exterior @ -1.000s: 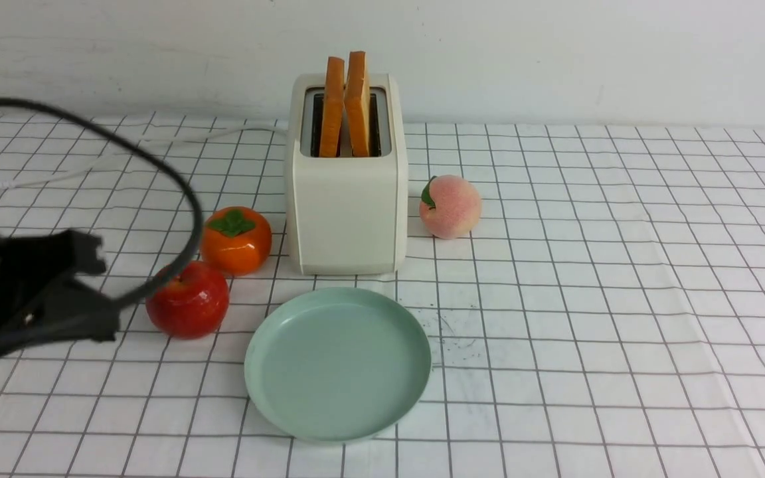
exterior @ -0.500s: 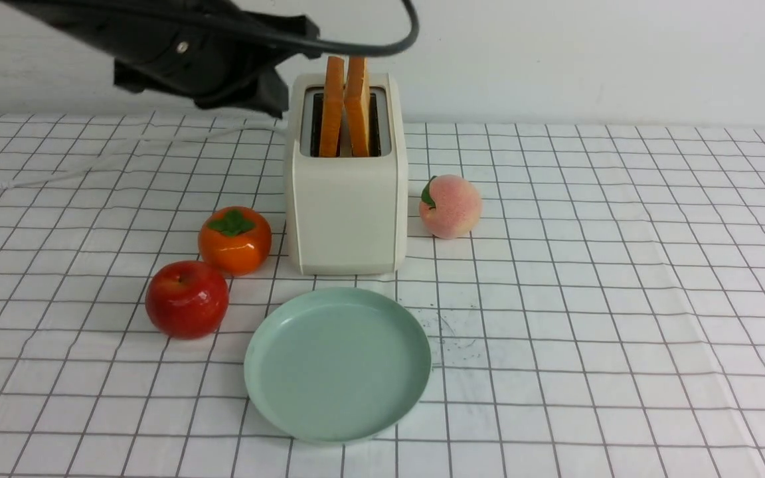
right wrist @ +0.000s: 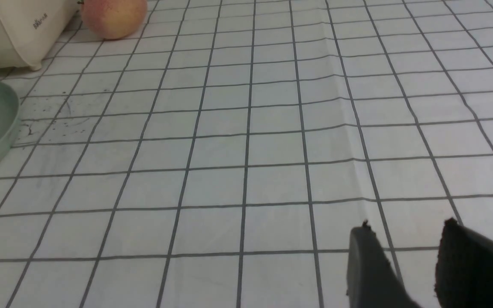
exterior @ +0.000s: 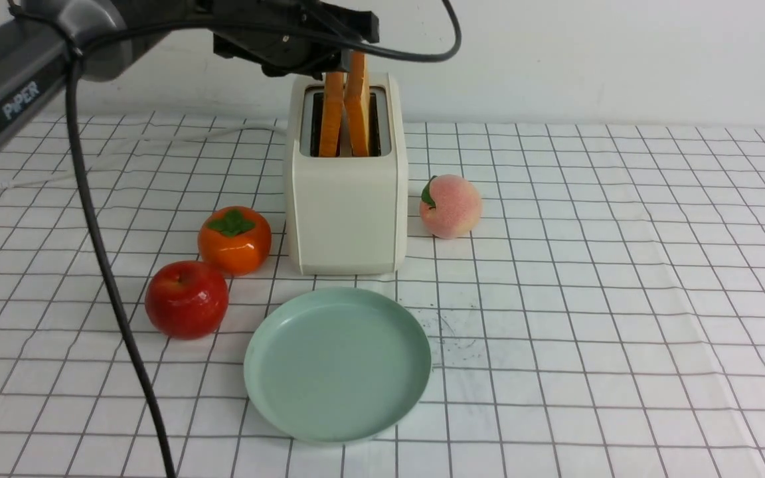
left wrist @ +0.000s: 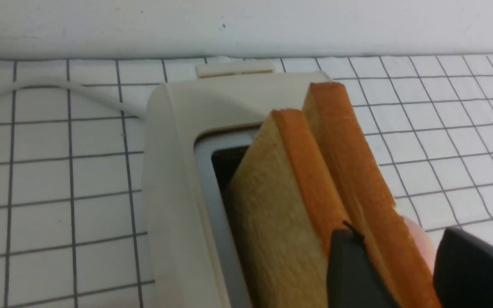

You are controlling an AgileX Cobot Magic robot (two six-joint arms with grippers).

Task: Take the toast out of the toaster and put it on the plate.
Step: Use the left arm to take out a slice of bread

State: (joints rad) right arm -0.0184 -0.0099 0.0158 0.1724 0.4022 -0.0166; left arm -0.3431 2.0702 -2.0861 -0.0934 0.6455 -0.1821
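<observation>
Landmark is the toaster (exterior: 346,212), upright on the checked cloth (exterior: 621,299). 2 toast slices stand on edge in its slots, tops sticking out: left slice (exterior: 331,116) and right slice (exterior: 358,106), leaning together at the top.

The left gripper (left wrist: 396,244) is right above the toaster with its jaws parted around the right slice. 1 finger (left wrist: 349,265) is down between the 2 slices and the other is outside. A gap shows on the outer side, so there is no clamp.

The plate (exterior: 337,364) sits just in front of the toaster and is bare. The peach (exterior: 450,206) is just right of the toaster, the persimmon (exterior: 234,239) just left of it, and the apple (exterior: 187,299) is front-left of it. A white cord (exterior: 157,143) runs off left from behind the toaster.

The right gripper (right wrist: 407,226) is well right of the toaster, low over the cloth, jaws apart, holding nothing.
</observation>
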